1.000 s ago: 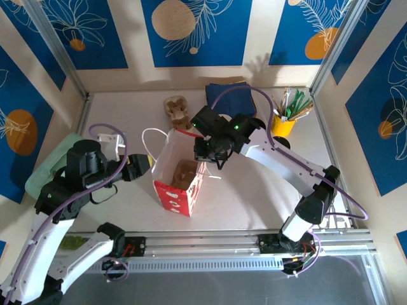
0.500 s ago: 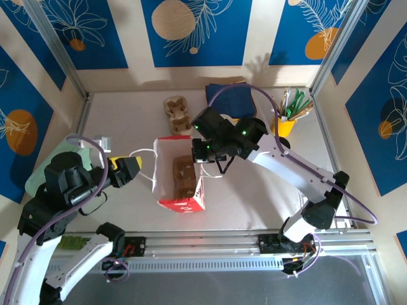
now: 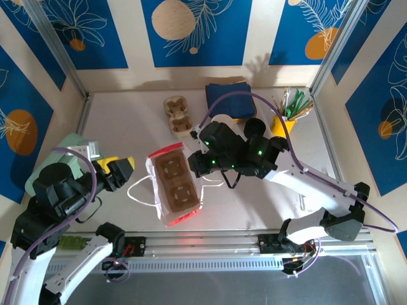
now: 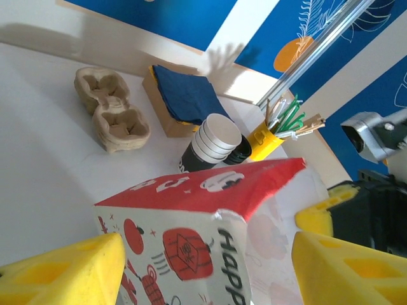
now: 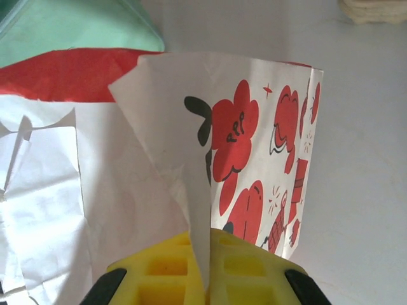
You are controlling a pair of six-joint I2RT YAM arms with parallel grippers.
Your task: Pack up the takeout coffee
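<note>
The right claw [image 5: 202, 273] pinched the paper bag [image 3: 175, 190], dragging it nearer; left claw [image 3: 119, 166] withdrew.

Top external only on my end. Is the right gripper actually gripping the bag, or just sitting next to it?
Observer: Gripping. In the right wrist view, the right gripper is shut on a fold of the paper bag, on its white wall.
Operator: Where are the coffee cups? Hard to pick out from above.
Observer: The left wrist view has the stack of paper cups standing on the table right beside the black lids, beyond the bag's top edge.
Operator: Lid on the stack?
Observer: No. The top cup is open, showing its white rim and white inside.
</note>
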